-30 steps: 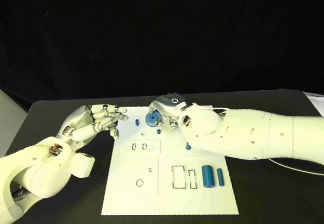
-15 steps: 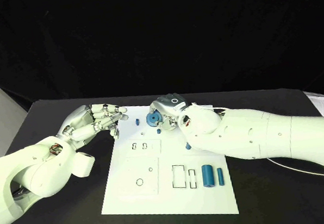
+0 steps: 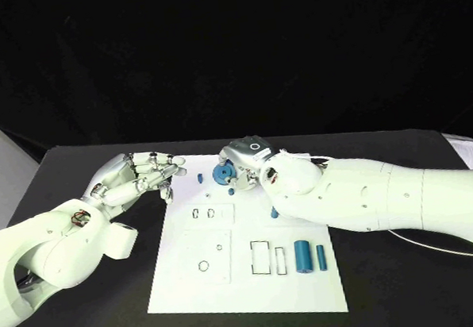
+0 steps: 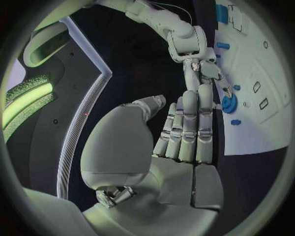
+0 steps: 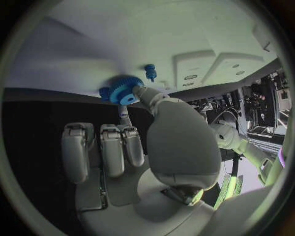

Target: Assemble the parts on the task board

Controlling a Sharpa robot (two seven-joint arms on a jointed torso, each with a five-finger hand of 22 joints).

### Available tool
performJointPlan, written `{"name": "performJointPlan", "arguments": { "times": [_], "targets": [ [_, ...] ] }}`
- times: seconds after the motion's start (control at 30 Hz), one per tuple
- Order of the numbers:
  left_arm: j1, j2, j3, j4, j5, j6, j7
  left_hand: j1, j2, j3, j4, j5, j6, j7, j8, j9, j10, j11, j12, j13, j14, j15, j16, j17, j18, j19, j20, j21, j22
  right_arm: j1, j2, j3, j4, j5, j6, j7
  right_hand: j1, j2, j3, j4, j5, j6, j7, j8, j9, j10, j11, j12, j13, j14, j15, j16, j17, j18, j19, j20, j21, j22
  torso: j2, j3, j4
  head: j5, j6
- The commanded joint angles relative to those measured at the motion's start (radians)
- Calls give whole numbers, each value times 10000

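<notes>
While the right hand [image 3: 251, 164] sits over the far end of the task board [image 3: 235, 291], its fingers pinch a blue gear [image 3: 225, 173]; right wrist view shows the thumb tip touching the gear [image 5: 123, 91] with a finger under it, other fingers lined up side by side, gear right at the far edge of the board [image 5: 184, 34]. Left hand [image 3: 137, 177] hovers just left of the board's far-left corner, over the black table [image 3: 412, 287]; fingers held out close together, nothing seen in them, left wrist view shows them straight and pressed side by side [image 4: 191, 128] with thumb apart. Small blue peg [image 3: 201, 179] stands on the board between the two hands. Another small blue part [image 3: 275, 214] lies mid-board near the right edge. Two blue bars [image 3: 304, 257] lie side by side toward the near right, next to outlined rectangular slots [image 3: 262, 259]. Small slot pair [image 3: 205, 213] sits on the left side, a round hole [image 3: 204, 267] nearer.
</notes>
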Motion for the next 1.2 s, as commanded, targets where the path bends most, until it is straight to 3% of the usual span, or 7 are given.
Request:
{"name": "performJointPlan", "arguments": {
  "times": [0.03,0.13,0.23,0.33,0.63,0.9,1.2],
  "targets": [
    [13,11,7,10,-28,178,24,-43,24,55,-19,-28,-66,2,17,8,-61,5,63,15,-82,1,63,-9,60,-66,4,67,16,-27,-10,-17,-53,291,58,190,-507,-92,-328,346,-499,-309,72,-290,-56,939,148,-87,2516,926,157,-4,2134,-63,615,110,-32,1738,2,2,-4,21,5],
    [13,12,7,6,-28,187,20,-43,24,55,-19,-28,-66,2,17,8,-61,5,63,15,-82,1,63,-9,60,-66,4,67,16,-27,-20,-16,-57,538,90,378,-1035,-60,-897,817,-372,-436,89,-433,-106,891,176,-139,2467,927,188,-2,2144,-57,606,161,-52,1727,0,1,1,21,-4],
    [13,11,7,-2,-28,195,10,-55,25,56,-16,-30,-74,7,16,11,-70,10,65,16,-87,6,65,-13,60,-81,8,82,26,-26,-43,-16,-37,807,226,544,-1532,176,-1577,1522,-293,-414,78,-499,-124,890,172,-139,2468,932,192,5,2168,-58,613,168,-47,1744,-2,2,4,24,-17],
    [13,10,7,-14,-29,192,-18,-55,25,56,-16,-30,-74,7,16,11,-70,10,65,16,-87,6,65,-13,60,-81,8,82,26,-26,-69,-16,-15,1099,366,660,-1597,293,-1774,1791,8,-367,67,-517,-126,907,162,-121,2486,941,181,15,2202,-65,626,163,-28,1771,1,3,9,33,-20],
    [12,9,7,-39,-76,193,-132,-58,17,63,-26,-28,-104,21,4,9,-103,22,58,14,-108,14,60,-22,59,-108,15,99,37,-25,-153,-16,9,1963,649,963,-1720,522,-1783,1861,420,-276,48,-514,-119,976,146,-47,2557,966,172,46,2307,-85,665,153,39,1853,2,5,-5,55,-28],
    [12,5,7,-44,-95,188,-162,-57,16,66,-29,-28,-111,25,1,9,-110,25,56,14,-115,17,57,-25,59,-116,17,102,39,-25,-213,-16,13,2235,985,852,-1729,573,-1750,1857,489,-258,43,-512,-117,981,141,-42,2562,970,167,51,2324,-87,670,150,46,1862,-3,5,-4,55,-46],
    [10,3,6,-65,-164,186,-154,-57,16,66,-29,-28,-111,25,1,9,-110,25,56,14,-115,17,57,-25,59,-116,17,102,39,-27,-387,-16,176,2260,751,886,-1663,587,-1618,1781,855,-216,31,-517,-115,1028,128,9,2610,983,155,68,2381,-106,706,138,110,1937,-3,18,-10,54,-24]
  ]
}}
